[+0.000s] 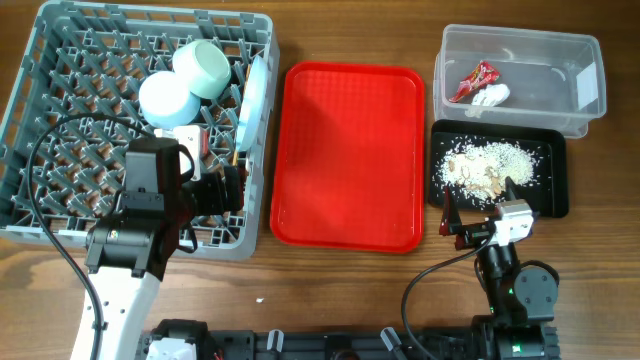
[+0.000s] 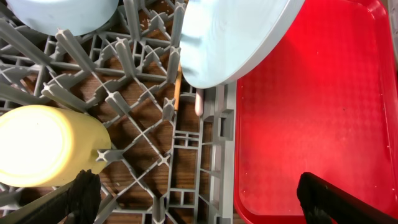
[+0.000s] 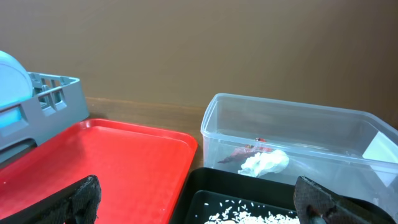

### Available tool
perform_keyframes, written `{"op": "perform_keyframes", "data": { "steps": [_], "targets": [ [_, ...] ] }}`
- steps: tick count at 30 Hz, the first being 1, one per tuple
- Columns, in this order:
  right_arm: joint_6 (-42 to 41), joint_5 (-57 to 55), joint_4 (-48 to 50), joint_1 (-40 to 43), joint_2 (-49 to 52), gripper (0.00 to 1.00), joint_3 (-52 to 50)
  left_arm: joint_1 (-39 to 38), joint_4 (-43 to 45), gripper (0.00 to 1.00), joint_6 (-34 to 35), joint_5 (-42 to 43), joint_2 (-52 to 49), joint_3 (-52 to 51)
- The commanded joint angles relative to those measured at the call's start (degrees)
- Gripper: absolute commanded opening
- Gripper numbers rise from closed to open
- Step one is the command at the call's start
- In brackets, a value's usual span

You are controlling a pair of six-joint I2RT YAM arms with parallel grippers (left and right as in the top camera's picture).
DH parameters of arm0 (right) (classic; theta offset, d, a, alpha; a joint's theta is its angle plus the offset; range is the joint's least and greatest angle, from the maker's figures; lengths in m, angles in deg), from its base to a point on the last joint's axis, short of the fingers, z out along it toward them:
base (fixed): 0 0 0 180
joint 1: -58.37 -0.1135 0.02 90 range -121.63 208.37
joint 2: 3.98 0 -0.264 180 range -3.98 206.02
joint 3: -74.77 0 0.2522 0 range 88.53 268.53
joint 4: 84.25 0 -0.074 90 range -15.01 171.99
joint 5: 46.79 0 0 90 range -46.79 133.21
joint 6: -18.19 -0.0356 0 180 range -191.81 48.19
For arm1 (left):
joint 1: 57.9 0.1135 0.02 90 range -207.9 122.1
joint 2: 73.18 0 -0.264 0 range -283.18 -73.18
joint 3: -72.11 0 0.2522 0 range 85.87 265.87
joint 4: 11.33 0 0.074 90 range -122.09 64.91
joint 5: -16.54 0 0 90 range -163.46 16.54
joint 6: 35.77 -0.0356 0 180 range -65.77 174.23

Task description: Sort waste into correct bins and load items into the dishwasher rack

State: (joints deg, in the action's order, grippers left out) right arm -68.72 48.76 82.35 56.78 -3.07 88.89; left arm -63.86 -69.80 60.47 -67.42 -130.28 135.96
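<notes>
Looking overhead, we lose the yellow cup point(image 2: 43, 146) under the left arm point(image 1: 140, 220); the left wrist view shows it in the dishwasher rack point(image 2: 217, 124), near the white plate point(image 2: 236, 37). Left tool point(image 2: 199, 196) and right tool point(image 3: 196, 202) both hang released. The clear tub point(image 1: 520, 35) holds the red wrapper point(image 1: 472, 80) and napkin point(image 1: 492, 97); the black tray point(image 1: 555, 180), food scraps point(image 1: 485, 165).

Wooden table point(image 1: 330, 290), mid-brown, with darker grain streaks running side to side across the overhead view. Matte surface, tone a little warmer toward the right side. Small pale speck point(image 1: 260, 298) on the wood near the front edge. From the right wrist view: plain brown wall point(image 3: 199, 43) behind the table's far edge, flat and uniform, filling the upper half. Narrow strip of the same wood showing at the wall's foot. Soft, even light throughout; shadows faint and tight against whatever casts them.
</notes>
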Motion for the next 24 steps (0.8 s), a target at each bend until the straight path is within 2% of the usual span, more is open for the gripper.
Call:
{"op": "perform_keyframes", "data": {
  "steps": [1,20,24],
  "targets": [
    [-0.44,0.87,0.00,0.11,-0.63,1.00,-0.07,-0.15,0.11,1.00,-1.11,0.52,-0.07,-0.48],
    [-0.46,0.87,0.00,0.11,-0.63,1.00,-0.07,-0.15,0.13,1.00,-1.11,0.52,-0.07,-0.48],
    [-0.48,0.87,0.00,0.11,-0.63,1.00,-0.07,-0.04,-0.09,1.00,-1.14,-3.58,0.28,-0.48]
  ]
}}
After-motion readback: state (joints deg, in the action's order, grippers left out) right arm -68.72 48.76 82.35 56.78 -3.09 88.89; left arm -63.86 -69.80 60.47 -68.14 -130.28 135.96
